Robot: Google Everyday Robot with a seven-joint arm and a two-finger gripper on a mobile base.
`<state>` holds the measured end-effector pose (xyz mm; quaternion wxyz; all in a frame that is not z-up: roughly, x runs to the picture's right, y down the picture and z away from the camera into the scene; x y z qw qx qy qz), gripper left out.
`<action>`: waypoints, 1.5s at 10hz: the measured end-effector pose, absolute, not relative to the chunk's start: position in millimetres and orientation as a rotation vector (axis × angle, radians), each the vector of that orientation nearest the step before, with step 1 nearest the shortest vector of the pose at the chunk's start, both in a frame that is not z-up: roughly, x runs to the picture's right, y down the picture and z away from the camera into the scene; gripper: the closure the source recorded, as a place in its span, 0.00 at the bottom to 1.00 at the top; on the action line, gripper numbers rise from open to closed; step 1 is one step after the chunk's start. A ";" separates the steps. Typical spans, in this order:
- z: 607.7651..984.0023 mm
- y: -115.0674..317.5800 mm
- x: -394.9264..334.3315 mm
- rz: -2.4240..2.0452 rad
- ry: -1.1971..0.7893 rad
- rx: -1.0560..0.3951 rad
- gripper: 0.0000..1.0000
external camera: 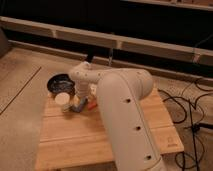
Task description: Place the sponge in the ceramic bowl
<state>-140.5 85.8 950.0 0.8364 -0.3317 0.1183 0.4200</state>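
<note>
The dark round ceramic bowl [58, 83] sits at the back left corner of the wooden table [75, 140]. My gripper [79, 104] points down at the table just right of the off-white cup [63, 101] and in front of the bowl. A small light-blue patch at the gripper's tip looks like the sponge [77, 108], low on the tabletop; whether it is held does not show. My thick white arm [125, 115] covers the table's middle and right.
A thin orange-red piece [92, 105] lies just right of the gripper. Black cables [187, 112] trail on the floor to the right. A dark wall with a pale rail [100, 37] runs behind the table.
</note>
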 end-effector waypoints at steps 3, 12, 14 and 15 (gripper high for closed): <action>955.7 80.7 -142.1 0.882 0.217 -0.696 0.72; 909.0 35.8 -130.8 0.956 0.137 -0.546 1.00; 894.0 21.1 -131.4 0.950 0.116 -0.500 1.00; 884.7 10.1 -133.1 0.948 0.102 -0.474 1.00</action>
